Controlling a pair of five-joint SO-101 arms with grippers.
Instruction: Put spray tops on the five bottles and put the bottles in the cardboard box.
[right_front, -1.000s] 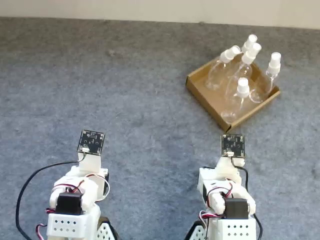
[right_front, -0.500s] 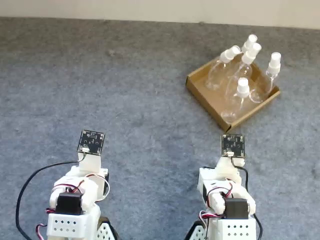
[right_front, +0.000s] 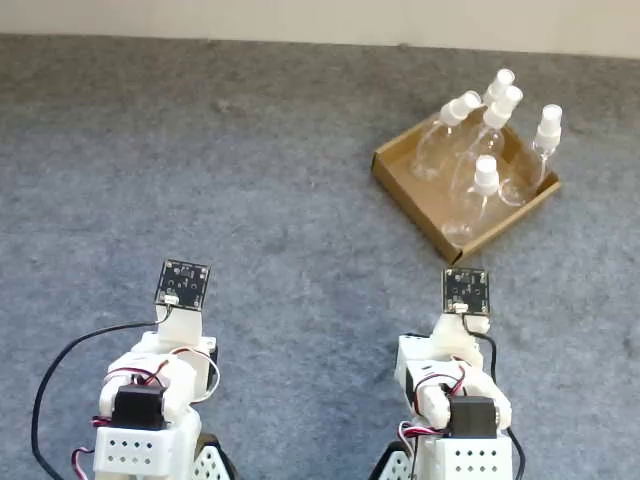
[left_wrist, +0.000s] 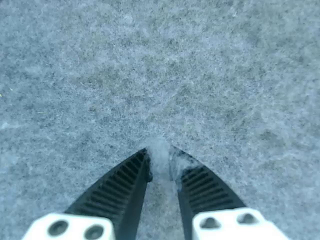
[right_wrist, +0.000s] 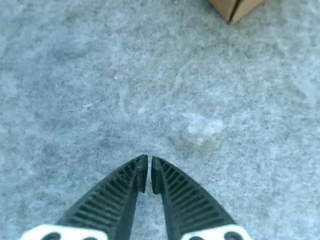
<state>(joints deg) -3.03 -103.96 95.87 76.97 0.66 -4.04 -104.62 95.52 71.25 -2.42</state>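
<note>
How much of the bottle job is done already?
It looks finished. All five clear plastic bottles lie in the shallow brown cardboard box, each with a white spray top on. Nothing is in hand: the left claw and right claw hang empty over the grey carpet. Nothing seems left to do.

Bare grey felt of the table (right_front: 250, 150) ran wide over the left and middle, beyond the left arm (right_front: 160, 385) and right arm (right_front: 455, 385) folded at the near edge. At far right the cardboard box (right_front: 398, 170) stood in the way, low-walled, with some spray tops (right_front: 502, 78) of its five lying bottles (right_front: 470, 200) jutting past the far rim.
</note>
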